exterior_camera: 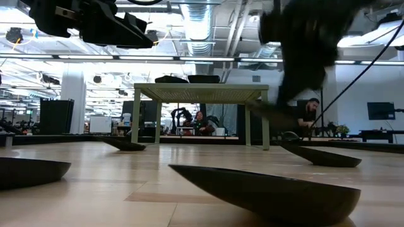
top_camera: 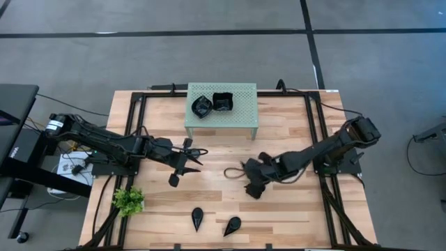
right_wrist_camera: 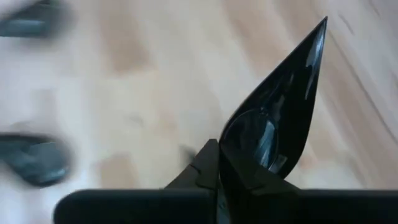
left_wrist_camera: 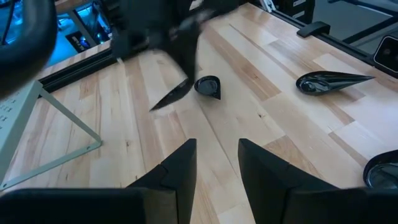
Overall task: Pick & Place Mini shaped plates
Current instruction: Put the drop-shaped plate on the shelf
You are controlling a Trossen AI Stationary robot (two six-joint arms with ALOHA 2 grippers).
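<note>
Meanwhile right gripper [right_wrist_camera: 217, 165] clamped on a teardrop plate [right_wrist_camera: 273, 118] in front of the green rack [top_camera: 221, 120], its rounded end hidden, left gripper [left_wrist_camera: 214, 165] apart, empty, beside the rack.

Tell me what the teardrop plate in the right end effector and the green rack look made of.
Teardrop plate: glossy black, probably glazed ceramic or glass, going by its sharp reflections. Green rack: mint-painted perforated sheet, likely metal, with matte, regular holes and thin legs.

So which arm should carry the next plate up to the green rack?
Right. Its pincer is already shut on a teardrop plate, while the left pincer hangs open and empty over bare wood.
</note>
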